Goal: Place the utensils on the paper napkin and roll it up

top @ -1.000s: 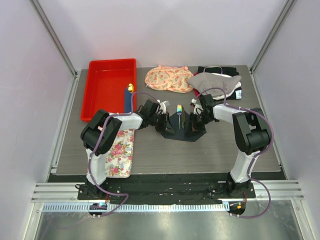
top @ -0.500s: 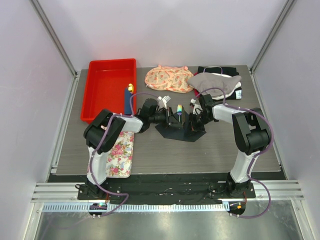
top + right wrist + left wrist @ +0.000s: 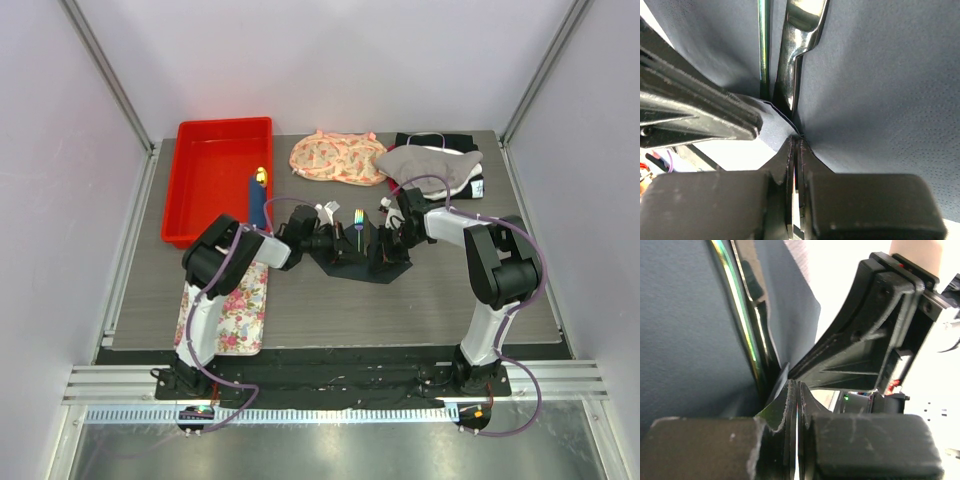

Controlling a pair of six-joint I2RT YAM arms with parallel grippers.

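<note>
paper napkin (image 3: 350,266): one thin, matte, finely dimpled navy sheet is seen at the centre of the top view on the grey wood-grain counter (image 3: 400,310), its near corner folded up over the utensils' lower ends.
utensils (image 3: 358,221): two slim, glossy pieces with a rainbow sheen are laid side by side on the napkin.
left pincer (image 3: 796,395): fingers pressed together, clamped on the napkin's folded-up near corner.
right pincer (image 3: 795,150): fingers pressed together, clamped on the napkin's folded-up near corner.
trays: two are counted, a red tray (image 3: 190,190) of plastic at upper left and a flat floral tray (image 3: 240,310) at lower left.
</note>
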